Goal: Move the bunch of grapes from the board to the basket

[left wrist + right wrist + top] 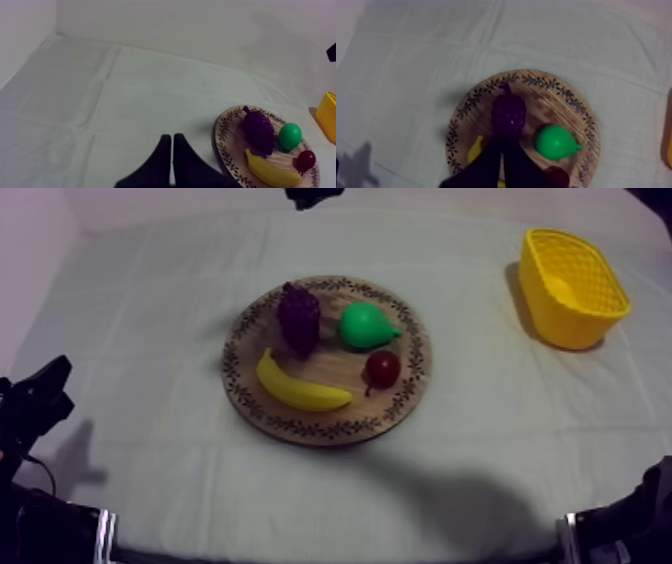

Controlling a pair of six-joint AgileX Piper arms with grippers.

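The purple bunch of grapes (pixel 298 316) lies on the round wooden board (pixel 330 426) at its far left, beside the green pear (pixel 365 326). In the right wrist view my right gripper (pixel 503 141) is shut on nothing, its fingers together as a narrow wedge. It hovers high over the table, well clear of the grapes (pixel 508 112). My left gripper (pixel 171 137), also shut and empty, hovers well above the table (pixel 40 393) at its left, well away from the board (pixel 225 135). The yellow basket (pixel 572 286) stands at the far right.
A banana (pixel 300 386) and a small red fruit (pixel 382 368) lie on the near half of the board. Part of my right arm (pixel 625 523) shows at the near right edge. In the top view my right gripper shows at the table's far edge.
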